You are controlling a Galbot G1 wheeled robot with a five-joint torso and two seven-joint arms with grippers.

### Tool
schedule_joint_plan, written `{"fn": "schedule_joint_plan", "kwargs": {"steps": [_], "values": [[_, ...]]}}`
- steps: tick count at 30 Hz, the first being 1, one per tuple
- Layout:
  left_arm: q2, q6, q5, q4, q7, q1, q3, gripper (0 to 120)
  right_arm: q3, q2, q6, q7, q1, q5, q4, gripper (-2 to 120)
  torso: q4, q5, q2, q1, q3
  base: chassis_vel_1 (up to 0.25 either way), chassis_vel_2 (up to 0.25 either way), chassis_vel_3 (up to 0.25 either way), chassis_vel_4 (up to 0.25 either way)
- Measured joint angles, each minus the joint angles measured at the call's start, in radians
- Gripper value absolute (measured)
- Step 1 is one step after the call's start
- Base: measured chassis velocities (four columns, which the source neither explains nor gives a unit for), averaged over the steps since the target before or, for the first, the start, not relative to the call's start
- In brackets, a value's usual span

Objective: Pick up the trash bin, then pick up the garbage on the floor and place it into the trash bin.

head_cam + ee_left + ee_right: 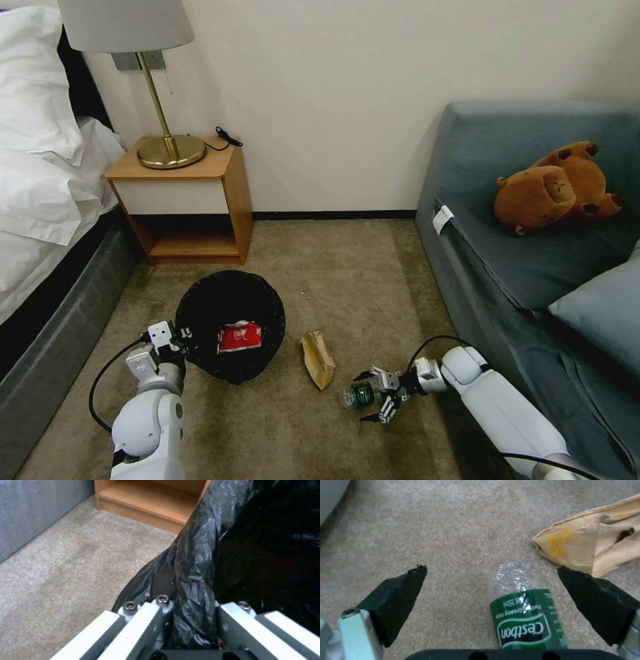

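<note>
I count three pieces of garbage and one trash bin. The bin is round, its rim wrapped in a crinkly black plastic bag, and it sits on the carpet between the nightstand and my arms. Inside it lies one crumpled red-and-white wrapper. Two pieces are on the floor: a tan, yellow-stained paper packet just beside the bin, and a small clear bottle with a green label, lying on its side near the packet but not touching it.

My left gripper is at the bin's left edge; in the left wrist view its fingers are pinched on the bagged rim. My right gripper is low over the carpet with its black pads spread wide, the bottle lying between them, untouched by either pad, closer to the one nearest the packet
</note>
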Motion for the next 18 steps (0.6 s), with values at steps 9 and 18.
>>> {"fn": "schedule_joint_plan", "kwargs": {"steps": [9,18], "values": [[-0.002,-0.004,-0.004,-0.010,0.001,0.008,-0.002,1,0.039,0.023,0.042,0.022,-0.011,-0.073,-0.043,100,0.0000,-0.0002,0.000,0.000,0.000,0.000,0.000,0.000,0.000],[-0.001,-0.007,-0.006,-0.016,0.001,0.014,-0.004,1,0.068,0.029,0.062,0.035,-0.013,-0.091,-0.074,100,0.0000,-0.0002,0.000,0.000,0.000,0.000,0.000,0.000,0.000]]}}
